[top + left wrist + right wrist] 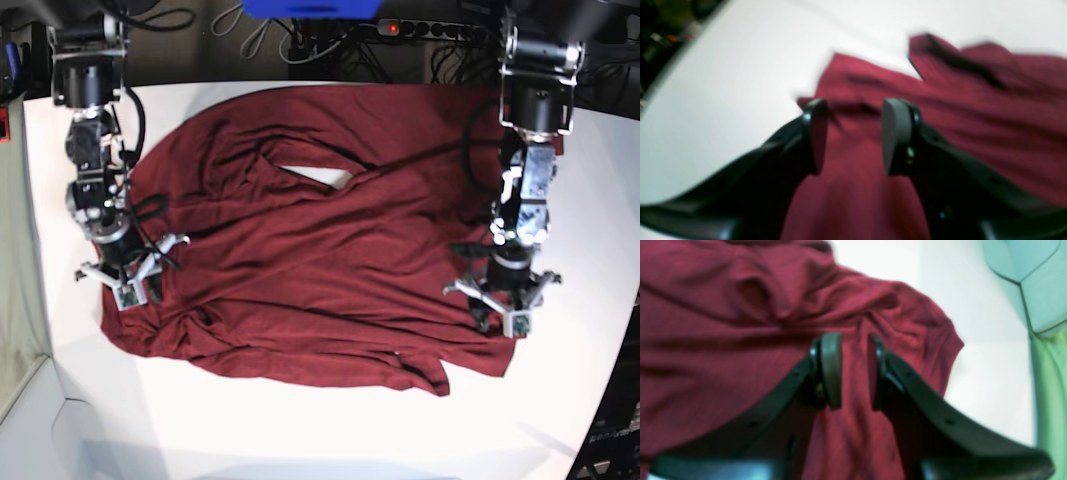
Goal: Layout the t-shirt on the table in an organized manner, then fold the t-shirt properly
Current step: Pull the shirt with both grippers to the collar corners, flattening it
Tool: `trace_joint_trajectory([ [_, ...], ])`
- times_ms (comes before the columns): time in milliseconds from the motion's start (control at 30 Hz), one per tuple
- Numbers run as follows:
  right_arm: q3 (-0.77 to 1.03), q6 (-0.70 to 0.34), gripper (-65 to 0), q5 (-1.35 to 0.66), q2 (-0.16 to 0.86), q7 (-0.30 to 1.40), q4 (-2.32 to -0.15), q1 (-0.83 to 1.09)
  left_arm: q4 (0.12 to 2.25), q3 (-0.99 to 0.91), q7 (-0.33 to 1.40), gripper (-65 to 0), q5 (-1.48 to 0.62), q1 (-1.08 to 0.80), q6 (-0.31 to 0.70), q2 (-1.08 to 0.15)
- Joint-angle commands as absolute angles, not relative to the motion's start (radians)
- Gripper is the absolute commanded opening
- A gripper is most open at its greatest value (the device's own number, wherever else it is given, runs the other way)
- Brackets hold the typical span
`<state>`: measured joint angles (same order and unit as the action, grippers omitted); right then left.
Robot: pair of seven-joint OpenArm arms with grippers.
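Note:
The maroon t-shirt point(320, 260) lies spread and wrinkled across the white table point(300, 430), with a small patch of table showing through near its upper middle. My left gripper point(505, 322) hovers over the shirt's right side near the lower corner. In the left wrist view its jaws point(855, 106) stand apart, with the t-shirt point(973, 116) lying below and between them. My right gripper point(130, 295) sits at the shirt's left edge. Its jaws point(855, 340) show a narrower gap over bunched folds of the t-shirt point(723, 340), and creases run toward the tips. Both wrist views are blurred.
A power strip point(430, 28) and cables lie beyond the table's far edge, beside a blue object point(310, 8). A pale green surface point(1050, 373) lies past the table's left side. Bare table point(723, 83) stretches outward of the shirt's edges.

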<state>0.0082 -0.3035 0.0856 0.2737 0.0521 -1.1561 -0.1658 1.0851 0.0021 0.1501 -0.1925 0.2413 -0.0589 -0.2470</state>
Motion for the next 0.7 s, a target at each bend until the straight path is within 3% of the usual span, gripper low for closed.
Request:
trace_joint_trajectory([
  [0, 0.013, -0.298, -53.2, 0.077, 0.274, 0.030, -1.176, -0.171, 1.096, -0.002, 0.131, -38.8, -0.197, 0.249, -0.067, -0.257],
  [300, 0.107, -0.300, -53.2, 0.082, 0.251, 0.030, -1.035, -0.194, 0.865, -0.001, 0.127, -38.8, -0.197, 0.278, -0.067, -0.252],
  [533, 0.108, -0.300, -53.5, 0.077, 0.329, 0.022, -0.757, -0.338, 0.684, -0.001, 0.125, -38.8, -0.194, 0.409, -0.067, -0.251],
  [667, 0.128, -0.300, -53.5, 0.077, 0.366, 0.022, -0.708, -0.378, 0.653, 0.004, 0.097, -38.8, -0.197, 0.447, -0.065, -0.251],
])
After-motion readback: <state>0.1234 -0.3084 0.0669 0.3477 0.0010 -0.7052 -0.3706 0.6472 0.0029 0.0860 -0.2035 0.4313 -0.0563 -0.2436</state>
